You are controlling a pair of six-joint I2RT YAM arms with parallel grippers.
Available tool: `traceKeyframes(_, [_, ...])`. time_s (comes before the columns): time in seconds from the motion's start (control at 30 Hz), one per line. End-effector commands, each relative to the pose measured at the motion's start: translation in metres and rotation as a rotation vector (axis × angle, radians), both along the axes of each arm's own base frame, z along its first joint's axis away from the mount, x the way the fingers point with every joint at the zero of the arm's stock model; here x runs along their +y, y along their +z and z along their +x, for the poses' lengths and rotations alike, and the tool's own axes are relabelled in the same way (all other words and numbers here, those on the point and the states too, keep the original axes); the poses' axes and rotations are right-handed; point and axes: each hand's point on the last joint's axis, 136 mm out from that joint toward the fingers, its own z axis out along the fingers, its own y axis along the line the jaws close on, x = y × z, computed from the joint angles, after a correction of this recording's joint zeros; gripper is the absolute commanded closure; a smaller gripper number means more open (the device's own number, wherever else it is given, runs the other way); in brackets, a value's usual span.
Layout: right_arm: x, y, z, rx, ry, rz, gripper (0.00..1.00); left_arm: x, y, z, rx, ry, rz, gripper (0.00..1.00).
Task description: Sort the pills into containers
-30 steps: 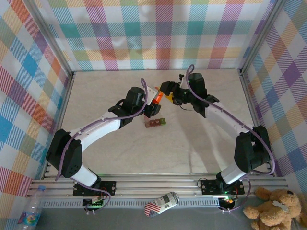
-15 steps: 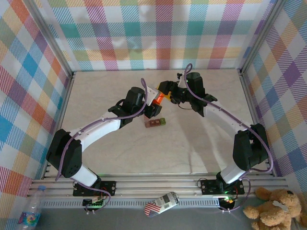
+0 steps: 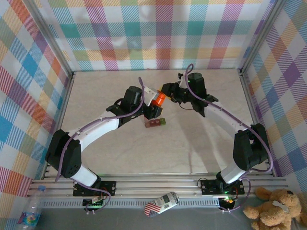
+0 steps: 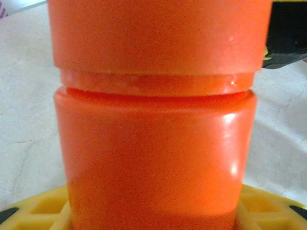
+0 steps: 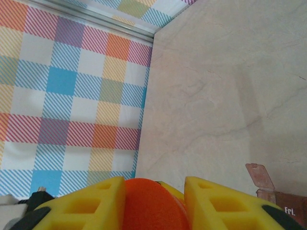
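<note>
Plaid-printed walls (image 3: 158, 38) are enclosing a pale, marble-veined desk (image 3: 201, 143), and both arms are meeting over its middle at the orange bottle (image 3: 159, 99). The left end effector (image 3: 154, 103) is gripping the bottle's body at a moderate opening; in the left wrist view the smooth, glossy plastic cylinder (image 4: 153, 143) is showing against a yellow, waffle-ribbed finger pad (image 4: 43, 206). The right end effector (image 3: 167, 92) is closing around the bottle's far end, its two yellow fingers (image 5: 91, 203) still partly open on either side of the round orange cap (image 5: 153, 206). The bottle's long axis is running from one end effector to the other, cap end toward the right arm. The containers (image 3: 155, 123) are lying on the desk just on the near side of the bottle, toward the arm bases and apart from it. The strip's long axis is running crosswise, with dark red-brown boxes and a green compartment at the right end. One translucent brown lid (image 5: 259, 175) is standing open. Cap removal is probably the step in hand. The left end effector is nearer the strip, so the next move is likely depending on tilting the bottle's mouth toward it.
</note>
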Motion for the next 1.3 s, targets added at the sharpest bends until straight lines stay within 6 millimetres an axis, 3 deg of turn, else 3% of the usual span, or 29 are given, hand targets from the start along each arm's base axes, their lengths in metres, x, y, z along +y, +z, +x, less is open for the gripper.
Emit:
traceKeyframes(0.0, [-0.001,-0.004,-0.014,-0.026,0.066,-0.007,0.63,-0.002,0.053,0.004,-0.091,-0.012,-0.118,1.00])
traceKeyframes(0.2, [-0.013,0.003,-0.012,-0.030,0.040,0.000,0.44,-0.002,0.047,0.003,-0.079,-0.028,-0.098,1.00])
traceKeyframes(0.33, [-0.019,0.015,-0.015,-0.053,0.023,-0.009,0.37,-0.003,0.041,0.003,-0.065,-0.042,-0.085,1.00])
traceKeyframes(0.53, [-0.026,0.031,-0.024,-0.095,0.012,-0.028,0.35,-0.006,0.035,0.002,-0.051,-0.057,-0.080,1.00])
traceKeyframes(0.73, [-0.019,0.040,-0.030,-0.104,0.047,-0.020,0.33,-0.007,0.035,0.003,-0.049,-0.058,-0.082,1.00])
traceKeyframes(0.97, [0.000,0.034,-0.036,-0.097,0.094,-0.027,0.32,-0.009,0.037,0.005,-0.044,-0.060,-0.092,1.00])
traceKeyframes(1.27, [0.011,0.026,-0.032,-0.084,0.110,-0.033,0.34,-0.010,0.037,0.004,-0.042,-0.063,-0.094,1.00])
